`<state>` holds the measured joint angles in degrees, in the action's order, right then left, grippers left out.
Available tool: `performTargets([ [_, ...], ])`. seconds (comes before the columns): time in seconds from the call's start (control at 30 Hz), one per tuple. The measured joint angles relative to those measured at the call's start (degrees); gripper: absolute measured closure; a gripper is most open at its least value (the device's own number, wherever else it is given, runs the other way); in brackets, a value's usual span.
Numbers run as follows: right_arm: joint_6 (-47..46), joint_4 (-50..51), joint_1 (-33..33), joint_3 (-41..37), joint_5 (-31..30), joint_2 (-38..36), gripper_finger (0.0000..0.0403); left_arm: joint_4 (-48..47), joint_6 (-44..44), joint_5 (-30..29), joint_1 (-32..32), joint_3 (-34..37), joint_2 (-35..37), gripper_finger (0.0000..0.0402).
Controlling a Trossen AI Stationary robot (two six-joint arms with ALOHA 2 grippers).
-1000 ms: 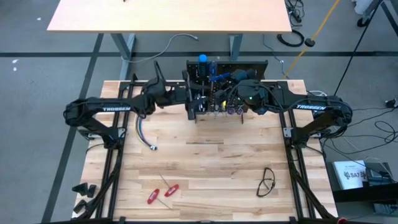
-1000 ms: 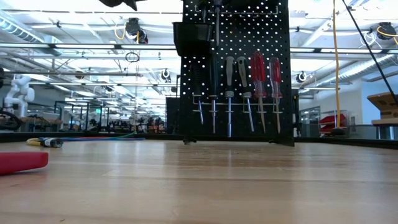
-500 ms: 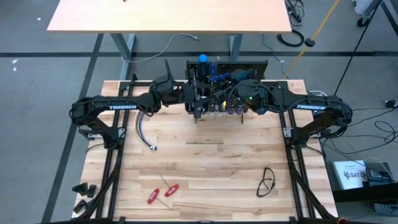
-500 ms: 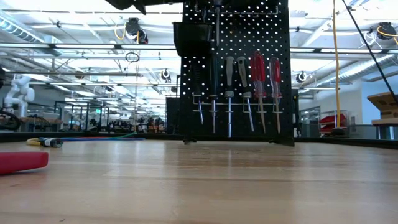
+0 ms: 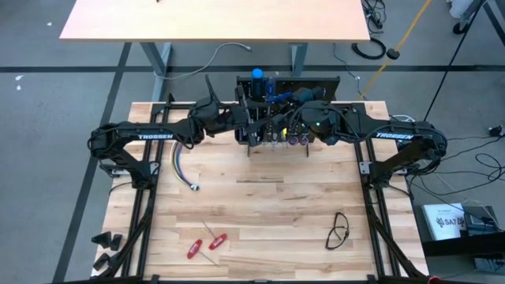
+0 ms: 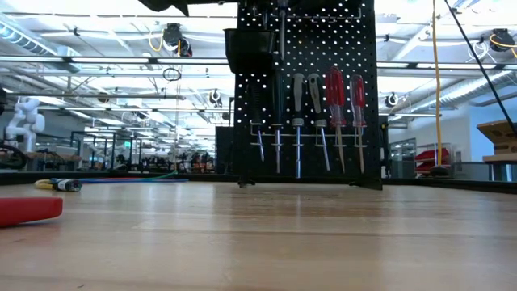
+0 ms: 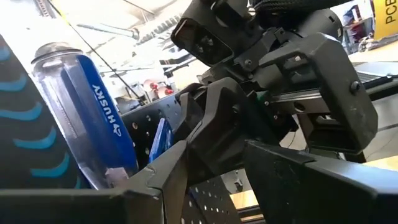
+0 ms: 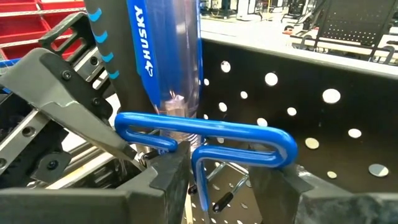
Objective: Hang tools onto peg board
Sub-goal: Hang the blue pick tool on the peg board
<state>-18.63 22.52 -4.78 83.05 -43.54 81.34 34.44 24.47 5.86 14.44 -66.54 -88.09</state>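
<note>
Right wrist view puts your right gripper (image 5: 295, 120) up at the top of the peg board (image 8: 323, 118). A blue wire loop (image 8: 205, 134) sits just ahead of it, and you cannot tell whether the gripper has hold of that loop. Your left gripper (image 5: 249, 126) is just beside it, facing it across the board's top, and what it holds, if anything, cannot be told either.

Between the two grippers stands the blue screwdriver (image 8: 168, 50). Its long axis is upright, with the clear blue plastic handle uppermost and the lower end hidden behind the loop. A black handle (image 8: 102, 37) with blue chevrons stands close against it, also upright.

Both arms reach in from the left and right edges of the table (image 5: 268, 197) and meet at the middle of its far edge. Their elbows are bent and their wrists turn in toward each other.

The peg board stands upright at that far edge. It is black perforated metal, with a small black bin (image 6: 246, 50) high on its front. Two red screwdrivers (image 6: 335, 93) and some grey-handled tools (image 6: 298, 90) hang on that front, handles up and slim steel shafts pointing straight down.

Near the table's front left corner, two red tools (image 5: 194, 249) lie flat on the pale wood planks, side by side and at an angle. Coloured wires (image 5: 180, 166) lie near the left edge.
</note>
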Motion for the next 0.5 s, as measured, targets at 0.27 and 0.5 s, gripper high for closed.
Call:
performTargets([
  [0.27, 1.5, 0.4, 1.1, 0.0, -0.1, 0.0, 0.0255, 0.6, -0.1, -0.5, -0.5, 0.0, 0.0, 0.0242],
  [0.5, 1.8, 0.3, 1.5, 0.0, -1.0, 0.0, 0.0255, 0.6, -0.1, -0.5, -0.8, 0.0, 0.0, 0.0242],
])
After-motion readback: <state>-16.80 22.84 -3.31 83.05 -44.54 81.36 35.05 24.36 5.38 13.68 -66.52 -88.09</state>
